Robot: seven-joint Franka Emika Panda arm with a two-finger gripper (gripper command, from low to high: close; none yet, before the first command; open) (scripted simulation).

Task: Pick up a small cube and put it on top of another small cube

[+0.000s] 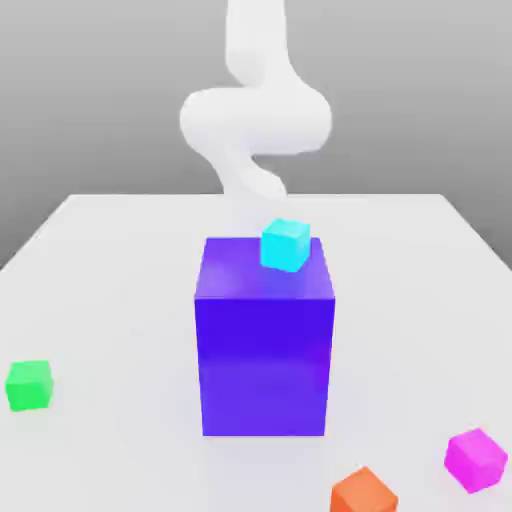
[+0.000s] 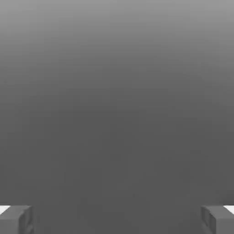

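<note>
The small magenta cube (image 1: 476, 459) lies on the white table near the front, at the exterior view's right. The small green cube (image 1: 28, 385) rests on the table far off at the exterior view's left. In the hand view my gripper (image 2: 117, 219) is open, its two fingertips (image 2: 16, 219) standing wide apart with nothing between them, against a plain grey background. The white arm (image 1: 255, 125) rises behind the big block; the hand itself is hidden there in the exterior view.
A tall blue-violet block (image 1: 265, 345) stands mid-table with a cyan cube (image 1: 285, 245) on its top. An orange cube (image 1: 363, 492) lies at the front edge, left of the magenta cube. The white table (image 1: 120, 300) has bare room on both sides.
</note>
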